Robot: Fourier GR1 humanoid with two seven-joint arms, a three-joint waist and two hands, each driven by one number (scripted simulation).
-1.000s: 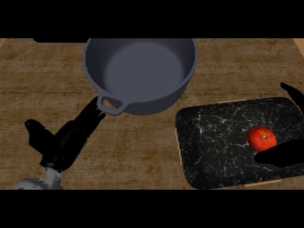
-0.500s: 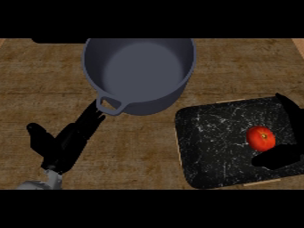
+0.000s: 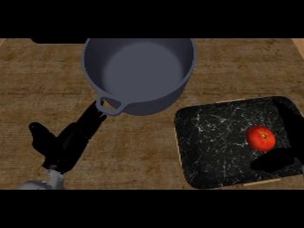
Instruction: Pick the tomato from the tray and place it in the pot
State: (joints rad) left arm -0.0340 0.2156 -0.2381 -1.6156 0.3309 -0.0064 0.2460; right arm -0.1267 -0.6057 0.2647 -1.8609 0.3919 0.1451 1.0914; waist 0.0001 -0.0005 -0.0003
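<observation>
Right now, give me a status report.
Left hand open near pot. Right hand open beside tomato on tray. Nothing blocking.

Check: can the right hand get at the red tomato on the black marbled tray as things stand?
Probably yes. The right hand sits just right of the round red tomato on the black marbled tray, fingers open around it, thumb below. Nothing lies between them.

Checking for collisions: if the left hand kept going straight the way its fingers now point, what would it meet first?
Probably the pot. The left hand points its fingers up and right toward the pot's near handle, though their height above the counter is unclear.
</observation>
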